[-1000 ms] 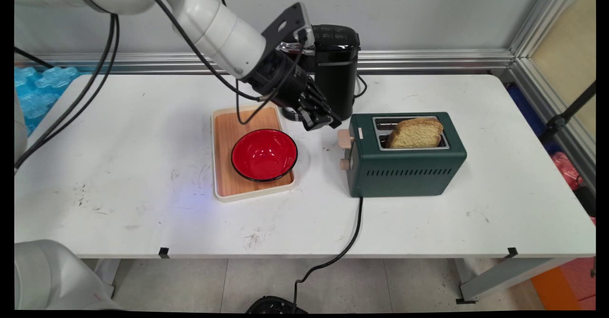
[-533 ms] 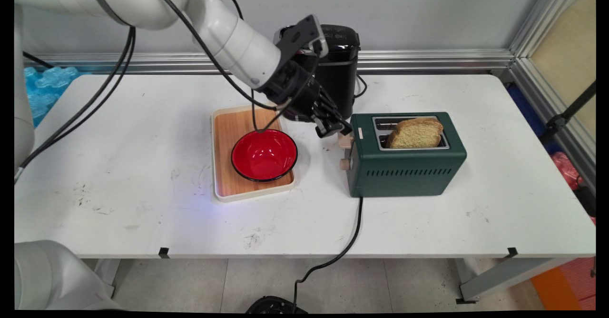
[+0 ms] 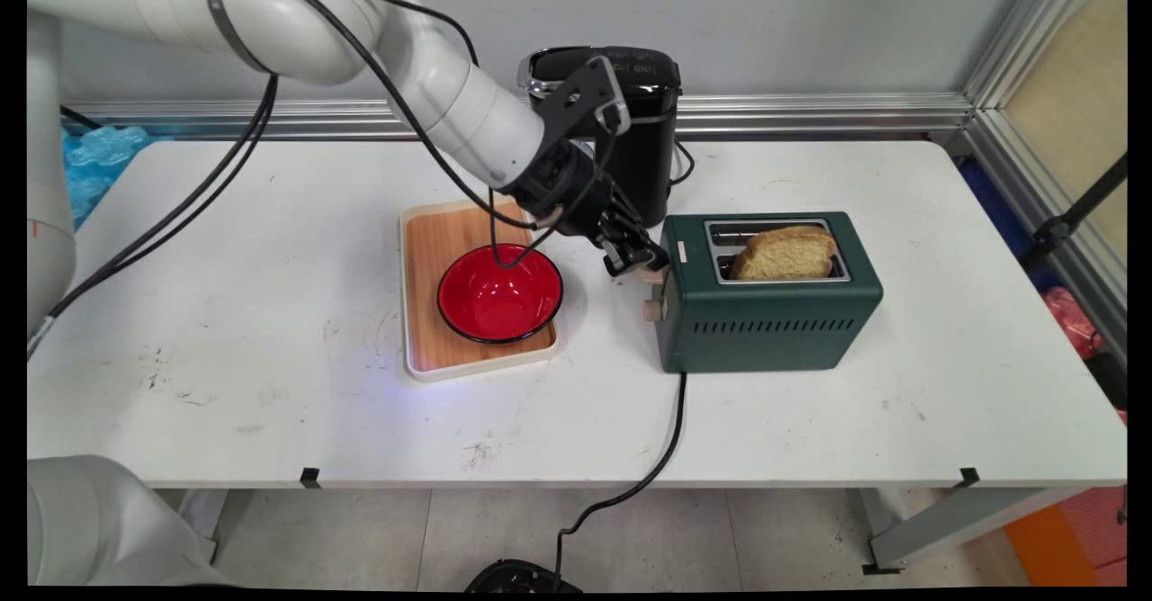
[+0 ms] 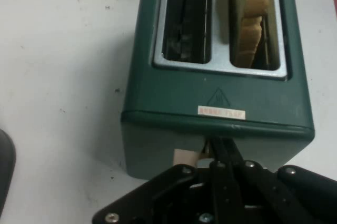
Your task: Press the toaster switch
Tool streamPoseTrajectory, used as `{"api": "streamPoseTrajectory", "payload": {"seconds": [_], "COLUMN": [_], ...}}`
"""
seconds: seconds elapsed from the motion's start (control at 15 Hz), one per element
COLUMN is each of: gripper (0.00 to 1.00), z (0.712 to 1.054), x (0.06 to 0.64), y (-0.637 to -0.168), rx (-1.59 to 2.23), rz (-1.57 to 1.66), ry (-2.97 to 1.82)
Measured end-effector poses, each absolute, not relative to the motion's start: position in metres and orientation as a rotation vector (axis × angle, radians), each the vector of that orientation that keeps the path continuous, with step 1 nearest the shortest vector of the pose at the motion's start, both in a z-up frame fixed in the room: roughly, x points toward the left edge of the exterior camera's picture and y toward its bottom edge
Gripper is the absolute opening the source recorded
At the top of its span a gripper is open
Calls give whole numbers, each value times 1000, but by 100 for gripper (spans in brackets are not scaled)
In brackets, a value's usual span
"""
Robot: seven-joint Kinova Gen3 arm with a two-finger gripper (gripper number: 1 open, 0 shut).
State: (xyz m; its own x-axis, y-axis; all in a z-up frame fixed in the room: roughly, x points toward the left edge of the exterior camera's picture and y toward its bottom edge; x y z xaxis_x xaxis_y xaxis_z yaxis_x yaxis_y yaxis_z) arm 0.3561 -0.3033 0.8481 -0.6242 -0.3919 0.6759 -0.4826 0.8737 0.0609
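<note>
A dark green two-slot toaster (image 3: 765,322) stands right of the table's middle, and a slice of toast (image 3: 785,253) sticks up from its near slot. My gripper (image 3: 641,264) is shut, its tips resting on top of the beige lever (image 3: 652,275) at the toaster's left end. A small beige knob (image 3: 650,310) sits below the lever. In the hand view the closed fingers (image 4: 220,150) meet at the toaster's (image 4: 210,97) end wall, just beside the lever (image 4: 184,157). The toast (image 4: 251,18) fills the right slot and the left slot (image 4: 185,18) is empty.
A red bowl (image 3: 499,292) sits on a wooden tray (image 3: 423,241) left of the toaster. A black kettle-like appliance (image 3: 639,133) stands right behind my hand. The toaster's black cord (image 3: 661,448) runs over the table's front edge.
My gripper moved right and down from above the tray's corner onto the toaster's lever. The lever and the toast have sunk slightly.
</note>
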Motion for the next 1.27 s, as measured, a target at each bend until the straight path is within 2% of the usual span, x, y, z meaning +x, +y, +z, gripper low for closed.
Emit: {"api": "streamPoseTrajectory", "payload": {"seconds": [0.73,1.27], "gripper": [0,0], "z": [822,817], "x": [358,364], "y": [-309,-305], "rx": [641,654], "rz": [162,155], "ry": [-2336,-2352]}}
